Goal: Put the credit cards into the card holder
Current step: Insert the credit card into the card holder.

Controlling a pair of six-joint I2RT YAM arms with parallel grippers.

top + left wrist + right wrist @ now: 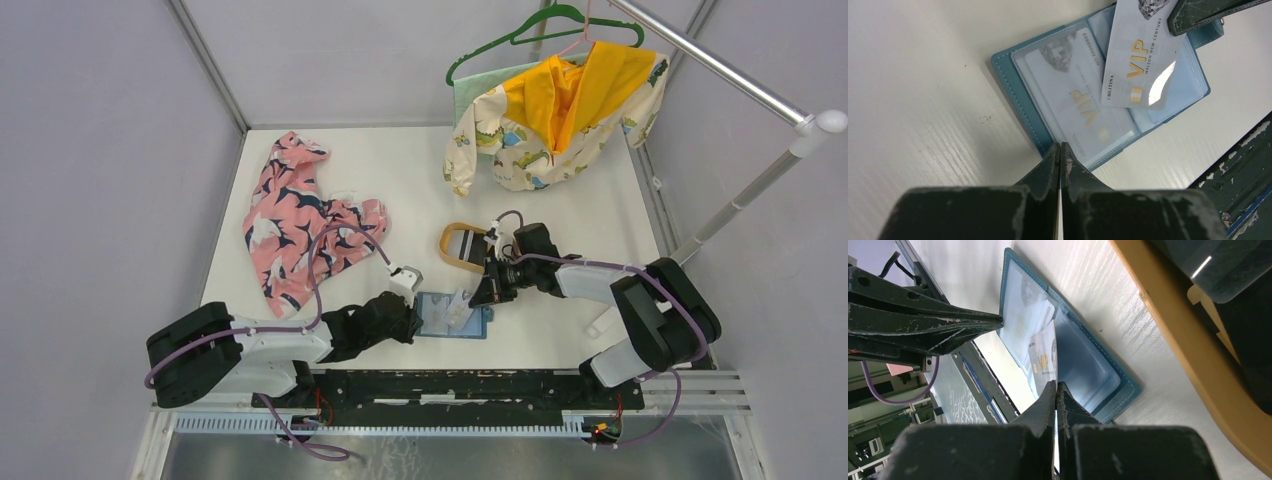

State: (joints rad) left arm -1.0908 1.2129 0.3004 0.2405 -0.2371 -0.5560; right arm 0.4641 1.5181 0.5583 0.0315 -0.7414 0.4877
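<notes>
Two tools meet at the card holder point(452, 316), which lies open and flat on the white worktop point(560, 200), low and just right of centre in the top view.

Upper left of that view: a pink patterned garment point(290, 215), crumpled, well apart from the holder.

Left tool point(1060, 147): fingers pressed together with nothing between them. The tips are at the holder's left edge as the top view shows it. Whether they bear down on the teal rim or only touch it cannot be told.

Holder's left leaf: one pocketed card point(1068, 97), pale with VIP lettering, seated under the clear sleeve.

Over the fold and right leaf: a second card point(1140, 65), also pale and marked VIP. It is tilted, its lower end down among the pockets. Its upper end is pinched by the right tool point(1055, 385), whose fingers are closed on it.

Just above and right of the holder: a tan oval tray point(1188, 345), close beside the right tool.

Upper right: a printed garment with yellow lining point(560, 110) on a pink hanger point(545, 25), beside a metal rail point(720, 70).
</notes>
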